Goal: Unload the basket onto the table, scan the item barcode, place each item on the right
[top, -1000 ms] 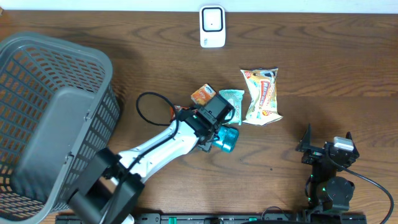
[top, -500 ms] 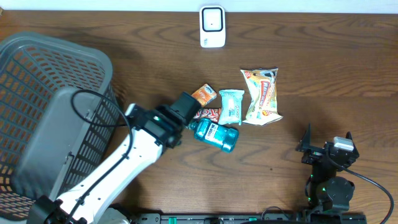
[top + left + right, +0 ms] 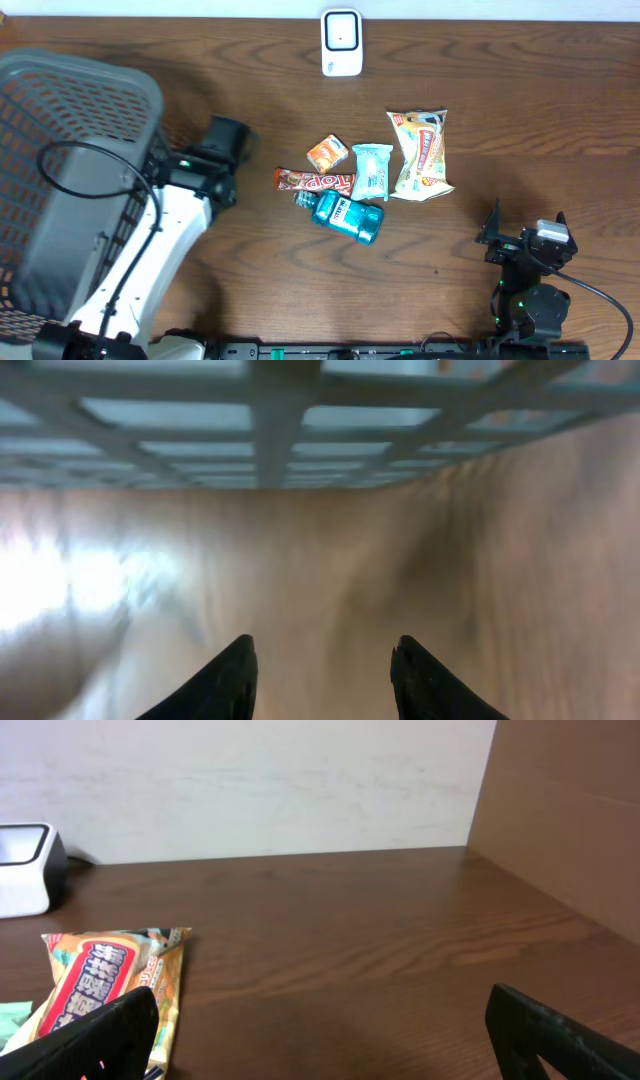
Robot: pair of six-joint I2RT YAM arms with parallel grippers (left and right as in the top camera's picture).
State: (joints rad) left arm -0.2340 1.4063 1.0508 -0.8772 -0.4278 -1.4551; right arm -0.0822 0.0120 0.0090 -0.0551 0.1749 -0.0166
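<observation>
Left gripper (image 3: 228, 138), partly open and empty, faces the grey basket (image 3: 60, 150). The blue bottle (image 3: 345, 215) lies on the bench (image 3: 540, 110) beside the packets (image 3: 372, 170), well to that gripper's right. Right gripper (image 3: 526, 228) stands wide apart, empty, near the bench's front edge.

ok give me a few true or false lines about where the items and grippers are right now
1. The left gripper holds the blue bottle. False: it is empty, beside the basket; the bottle lies on the table.
2. The white scanner sits at the table's far edge. True.
3. The snack bag is in the basket. False: it lies on the table, next to the wipes pack.
4. The right gripper is open and empty. True.
</observation>
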